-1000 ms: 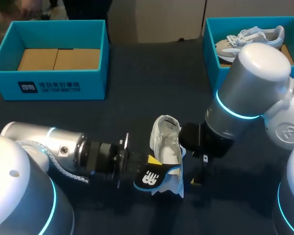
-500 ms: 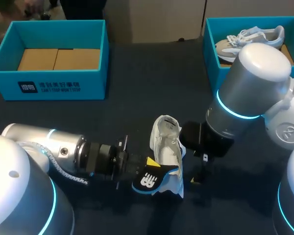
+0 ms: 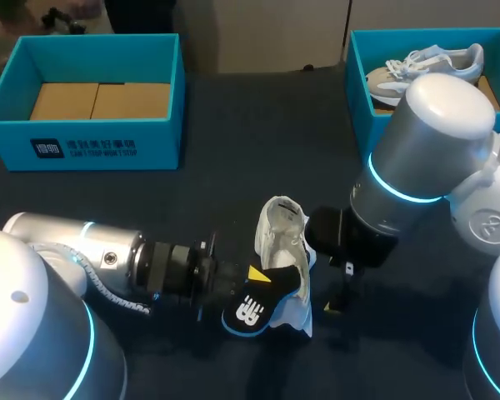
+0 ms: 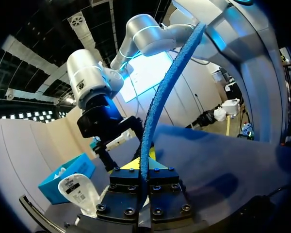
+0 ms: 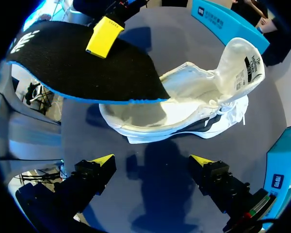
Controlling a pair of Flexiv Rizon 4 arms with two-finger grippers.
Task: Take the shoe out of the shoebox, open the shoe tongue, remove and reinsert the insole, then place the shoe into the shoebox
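L gripper (image 4: 144, 170) clenched on the black, blue-edged insole (image 3: 252, 307) at the table's near middle. The insole's far end reaches the opening of the white shoe (image 3: 283, 246), which lies on the table w/ tongue pulled open. R gripper (image 5: 153, 162) hangs just right of the shoe, jaws spread wide, holding nothing. Far left: teal shoebox (image 3: 83, 146) w/ cardboard inside. Far right: second shoebox (image 3: 358, 75) w/ another sneaker (image 3: 425, 65).
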